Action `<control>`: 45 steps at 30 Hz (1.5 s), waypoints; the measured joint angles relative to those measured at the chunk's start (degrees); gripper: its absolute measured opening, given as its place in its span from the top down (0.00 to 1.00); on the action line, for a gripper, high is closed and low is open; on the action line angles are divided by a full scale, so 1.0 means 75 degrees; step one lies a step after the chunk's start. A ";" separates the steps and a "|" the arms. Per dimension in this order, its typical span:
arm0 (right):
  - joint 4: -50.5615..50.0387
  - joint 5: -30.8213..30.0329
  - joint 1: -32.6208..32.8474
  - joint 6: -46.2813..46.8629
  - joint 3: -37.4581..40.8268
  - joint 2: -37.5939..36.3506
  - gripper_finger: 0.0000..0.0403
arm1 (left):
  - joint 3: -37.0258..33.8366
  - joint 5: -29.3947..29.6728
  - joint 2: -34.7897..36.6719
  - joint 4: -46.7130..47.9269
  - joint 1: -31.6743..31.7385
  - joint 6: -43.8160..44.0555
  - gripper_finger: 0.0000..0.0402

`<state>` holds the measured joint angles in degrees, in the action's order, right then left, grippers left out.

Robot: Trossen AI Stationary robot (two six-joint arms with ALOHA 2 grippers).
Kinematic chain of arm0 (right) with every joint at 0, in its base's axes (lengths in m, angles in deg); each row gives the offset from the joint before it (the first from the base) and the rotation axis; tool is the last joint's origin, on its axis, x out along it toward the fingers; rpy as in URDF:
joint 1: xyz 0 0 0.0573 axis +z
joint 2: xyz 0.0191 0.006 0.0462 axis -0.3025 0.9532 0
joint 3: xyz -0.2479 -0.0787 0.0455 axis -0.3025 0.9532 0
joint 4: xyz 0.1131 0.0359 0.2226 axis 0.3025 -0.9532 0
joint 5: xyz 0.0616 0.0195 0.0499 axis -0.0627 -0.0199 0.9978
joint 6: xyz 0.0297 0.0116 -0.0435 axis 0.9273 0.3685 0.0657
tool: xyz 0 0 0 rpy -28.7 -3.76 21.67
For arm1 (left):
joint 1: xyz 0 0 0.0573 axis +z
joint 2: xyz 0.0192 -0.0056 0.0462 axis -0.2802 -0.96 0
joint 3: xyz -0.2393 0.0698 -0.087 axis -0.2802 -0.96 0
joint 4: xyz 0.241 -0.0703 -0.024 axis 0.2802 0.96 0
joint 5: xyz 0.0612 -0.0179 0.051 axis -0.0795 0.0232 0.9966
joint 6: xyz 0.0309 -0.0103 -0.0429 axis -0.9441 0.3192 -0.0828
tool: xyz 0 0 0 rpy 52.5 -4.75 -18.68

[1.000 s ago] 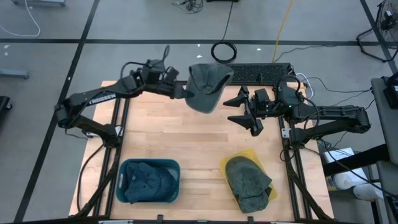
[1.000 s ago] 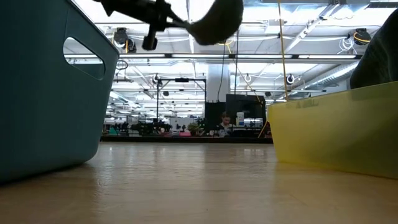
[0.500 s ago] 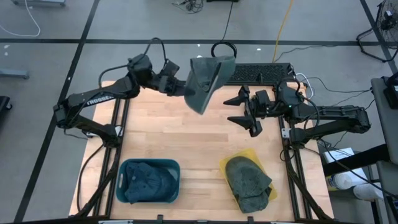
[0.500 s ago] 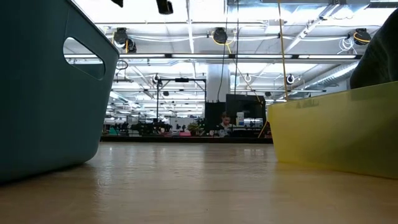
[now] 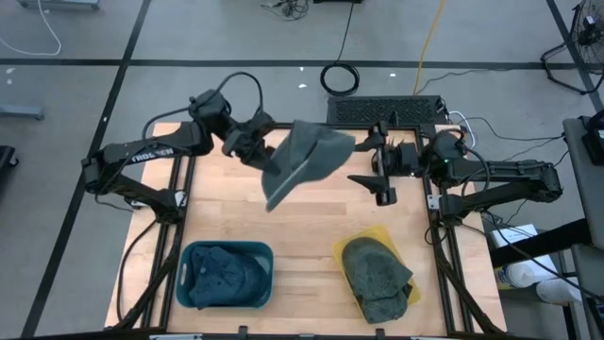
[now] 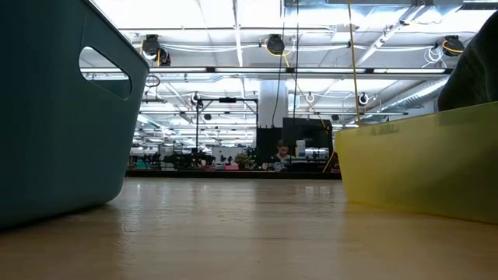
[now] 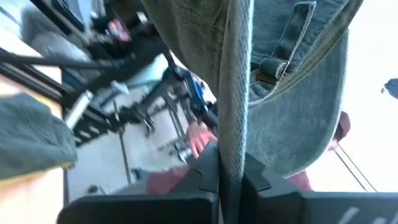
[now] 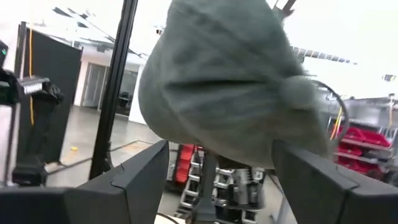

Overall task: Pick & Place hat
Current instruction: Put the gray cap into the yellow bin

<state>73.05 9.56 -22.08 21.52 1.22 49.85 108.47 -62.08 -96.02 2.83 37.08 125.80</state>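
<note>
Two arms meet over the far half of your table; your left gripper (image 5: 257, 151) reaches in from the far left, elbow bent, its fingers (image 7: 208, 168) pinching the fabric edge of a grey-green hat (image 5: 302, 161), which hangs in the air above the wooden table (image 5: 311, 222); your right gripper (image 5: 370, 175) stretches in level from the far right, its fingers (image 8: 134, 180) spread apart just short of the hat without touching it; near you, a teal bin (image 5: 225, 275) on the left and a yellow bin (image 5: 379, 276) on the right each hold other hats.
</note>
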 joint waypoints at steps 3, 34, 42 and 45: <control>0.0032 -0.0001 0.0000 -0.0361 0.0000 0.0000 0.32 | 0.0002 -0.0253 0.0000 -0.0001 -0.0154 0.0102 0.98; 0.0600 -0.0007 0.0865 -0.1257 0.0000 0.0060 0.20 | 0.0002 -0.0251 -0.0006 0.0851 -0.0823 0.0303 0.98; 0.0378 -0.0004 0.0863 -0.1257 0.0000 0.0093 0.28 | 0.0002 -0.0196 -0.0006 0.0855 -0.0824 0.0312 0.98; 0.0416 -0.0003 0.0866 -0.1257 0.0000 0.0093 0.30 | 0.0002 -0.0196 -0.0006 0.0847 -0.0826 0.0312 0.98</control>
<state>76.18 9.54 -15.59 12.09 1.22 50.55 108.49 -63.55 -96.06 9.19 30.88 128.14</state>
